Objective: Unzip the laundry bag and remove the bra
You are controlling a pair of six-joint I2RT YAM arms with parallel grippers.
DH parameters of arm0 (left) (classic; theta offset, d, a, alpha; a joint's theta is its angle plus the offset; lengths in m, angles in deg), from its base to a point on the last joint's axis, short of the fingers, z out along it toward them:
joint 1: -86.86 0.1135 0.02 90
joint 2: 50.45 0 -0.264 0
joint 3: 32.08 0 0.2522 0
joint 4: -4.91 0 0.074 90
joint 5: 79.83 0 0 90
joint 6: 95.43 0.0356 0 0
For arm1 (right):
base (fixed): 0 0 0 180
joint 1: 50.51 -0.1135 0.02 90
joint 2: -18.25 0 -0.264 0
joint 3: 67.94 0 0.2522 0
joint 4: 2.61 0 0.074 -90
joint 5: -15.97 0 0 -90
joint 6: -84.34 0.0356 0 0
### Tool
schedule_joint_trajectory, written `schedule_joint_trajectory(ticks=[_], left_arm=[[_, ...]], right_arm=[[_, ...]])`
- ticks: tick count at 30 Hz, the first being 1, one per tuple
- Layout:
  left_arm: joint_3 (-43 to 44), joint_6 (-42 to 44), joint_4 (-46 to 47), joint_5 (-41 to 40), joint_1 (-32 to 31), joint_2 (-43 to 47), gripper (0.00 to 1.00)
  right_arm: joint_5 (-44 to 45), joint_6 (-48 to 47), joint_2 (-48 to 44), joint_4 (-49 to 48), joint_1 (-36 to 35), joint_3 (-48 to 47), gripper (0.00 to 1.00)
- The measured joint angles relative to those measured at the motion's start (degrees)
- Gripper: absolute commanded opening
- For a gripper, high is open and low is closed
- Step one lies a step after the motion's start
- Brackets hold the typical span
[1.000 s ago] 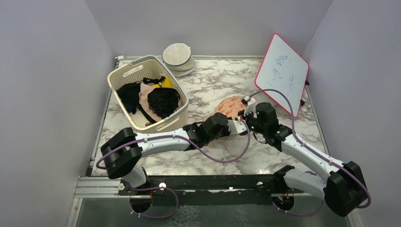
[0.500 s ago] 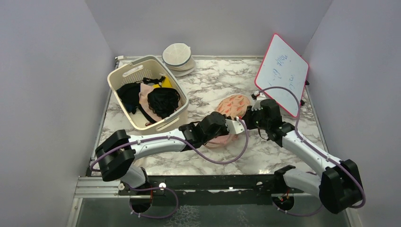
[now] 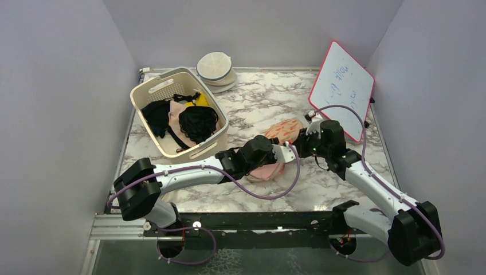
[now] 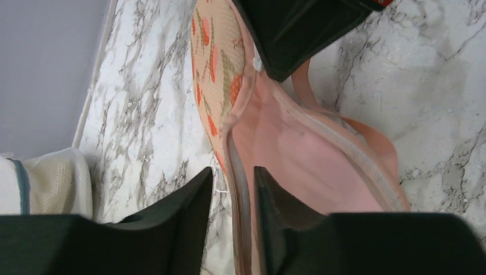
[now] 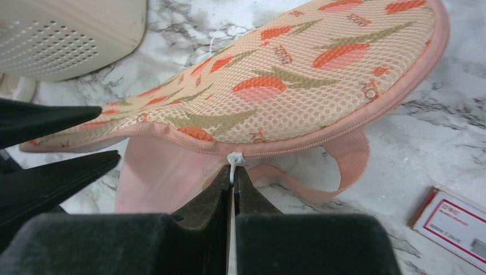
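Position: laundry bag [image 3: 283, 129] lies on the worktop [image 3: 258, 100], right of the basket [image 3: 150, 91] and apart from it, about level with the basket's near end.

Orientation: we see the printed shell tipped up like a lid. Its long axis runs away from the basket, rightward and a little toward the far side. The printed face looks up and away, and the mouth gapes toward the arm bases. The shell's rim stands clear of the pink below it.

Contents: bra [image 4: 286, 154] shows as smooth pale pink in the mouth, under the raised shell. We cannot tell how much of it lies inside.

Far end: right end effector [image 5: 233, 171] sits at the bag's end farthest from the basket. Its fingers are pressed together on the white zip pull [image 5: 233, 158] at the shell's rim. A peach loop strap [image 5: 349, 163] hangs just beside the pull.

Near edge: left end effector [image 4: 234, 175] reaches in from the basket side. Its fingers are narrowly parted and a pink fabric edge runs between them. Marble shows in the gap beside that edge, so we note no pinch.
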State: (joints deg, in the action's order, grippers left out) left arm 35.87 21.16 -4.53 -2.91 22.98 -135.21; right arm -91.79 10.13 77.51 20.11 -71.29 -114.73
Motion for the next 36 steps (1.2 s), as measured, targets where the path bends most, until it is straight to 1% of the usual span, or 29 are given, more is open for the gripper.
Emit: schedule_joint_trajectory(ticks=[2, 4, 7, 11, 12, 15, 19, 24, 25, 30, 36], left_arm=[[0.0, -0.2, -0.1, 0.0, 0.0, 0.0, 0.47], [0.0, -0.3, -0.1, 0.0, 0.0, 0.0, 0.52], [0.0, -0.6, -0.1, 0.0, 0.0, 0.0, 0.53], [0.2, -0.9, -0.1, -0.2, 0.0, -1.1, 0.52], [0.3, -1.0, -0.1, -0.5, 0.0, -1.6, 0.49], [0.8, -1.6, -0.4, -1.3, 0.0, -3.3, 0.33], [1.8, -2.4, -1.4, -1.4, 0.0, -4.7, 0.16], [1.9, -2.4, -1.5, -1.5, -0.1, -4.7, 0.02], [1.9, -2.4, -1.5, -1.5, -0.3, -4.7, 0.0], [1.9, -2.2, -1.1, -1.4, -0.4, -4.7, 0.0], [1.5, -1.4, -0.9, -1.1, -0.4, -3.6, 0.0]], right_arm=[[-1.3, 0.1, 0.2, 0.0, -0.9, 0.1, 0.01], [-2.1, 0.3, 0.7, -0.3, -2.4, 0.1, 0.01], [-2.8, 0.9, 1.2, -0.5, -5.1, 0.1, 0.01], [-2.9, 2.2, 1.2, -1.3, -8.3, 0.1, 0.01], [-2.9, 2.5, 1.2, -1.4, -8.9, 0.1, 0.01], [-2.7, 3.0, 1.2, -1.5, -10.2, 0.1, 0.01], [-2.4, 3.6, 1.2, -1.6, -10.8, 0.1, 0.01], [-1.9, 4.0, 0.9, -2.1, -11.0, 0.1, 0.01], [-1.6, 4.0, 0.7, -2.2, -11.0, 0.1, 0.01], [0.9, 4.6, -0.2, -2.1, -11.2, 0.1, 0.01], [6.8, 5.3, -0.5, -0.7, -11.4, 0.0, 0.01]])
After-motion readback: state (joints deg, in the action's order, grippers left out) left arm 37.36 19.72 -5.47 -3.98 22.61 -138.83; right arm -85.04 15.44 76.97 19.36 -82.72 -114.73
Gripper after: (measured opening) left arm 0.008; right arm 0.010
